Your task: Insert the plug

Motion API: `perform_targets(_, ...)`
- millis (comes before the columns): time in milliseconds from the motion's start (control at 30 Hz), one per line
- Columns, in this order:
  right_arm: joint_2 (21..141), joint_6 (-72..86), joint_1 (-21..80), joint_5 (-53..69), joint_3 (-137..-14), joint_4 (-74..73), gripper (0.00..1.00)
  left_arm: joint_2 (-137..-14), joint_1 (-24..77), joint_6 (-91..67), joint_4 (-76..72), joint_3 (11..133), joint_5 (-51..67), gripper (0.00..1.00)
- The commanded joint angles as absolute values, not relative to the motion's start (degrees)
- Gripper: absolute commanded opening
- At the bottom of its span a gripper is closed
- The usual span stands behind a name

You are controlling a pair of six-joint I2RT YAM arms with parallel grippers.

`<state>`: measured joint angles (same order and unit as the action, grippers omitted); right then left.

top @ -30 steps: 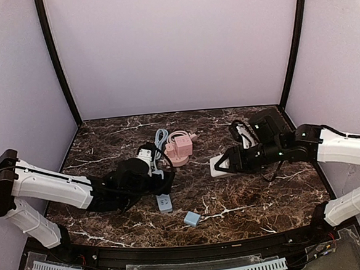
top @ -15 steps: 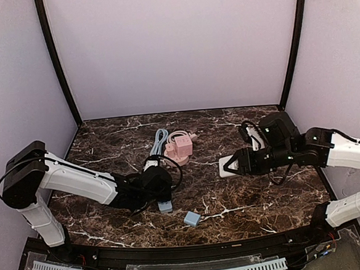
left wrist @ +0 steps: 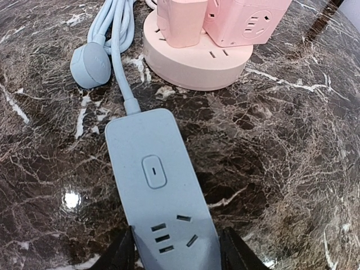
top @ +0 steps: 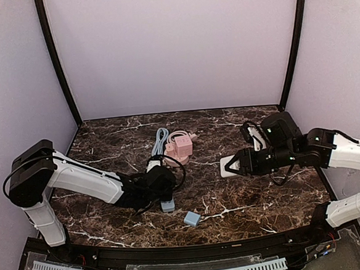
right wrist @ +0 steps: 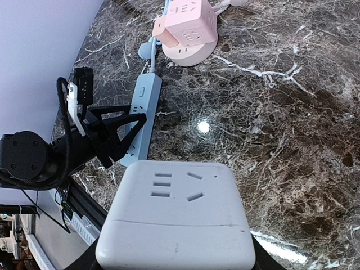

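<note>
My right gripper is shut on a white plug block with socket slots on its upper face. It holds the block well above the table at the right; the underside is hidden. My left gripper is shut on the near end of a pale blue power strip, one finger against each long side. The strip lies flat near the front centre. Its cord runs back to a round blue plug lying loose beside a pink socket tower.
The pink socket tower stands mid-table with the blue cable looped behind it. A small light-blue block lies near the front edge, right of the strip. Purple walls and black posts close in the dark marble table.
My left gripper moved down to the blue strip's near end and its jaws narrowed onto it. The right gripper carried the white block slightly to the right, then held still.
</note>
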<state>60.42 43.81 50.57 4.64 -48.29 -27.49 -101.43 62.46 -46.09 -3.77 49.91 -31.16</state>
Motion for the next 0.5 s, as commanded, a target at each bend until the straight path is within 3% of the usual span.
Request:
perform_targets(0,59.14,44.14,50.45,4.41,-47.82,-27.24,0.09,-104.81,63.15,-46.77,-4.08,50.75,-23.66,0.48)
perform_targets(333,58.79,44.22,50.54,4.29,-49.03,-29.56,0.1,-105.63,68.67,-48.78,-6.64,48.6,-20.12,0.46)
perform_targets(400,58.91,44.36,50.54,4.59,-49.13,-29.68,0.1,-105.44,69.8,-48.76,-4.44,49.15,-21.49,0.5)
perform_targets(467,58.97,44.34,50.54,4.82,-49.21,-29.68,0.1,-104.64,70.38,-49.28,-2.85,48.8,-23.97,0.63)
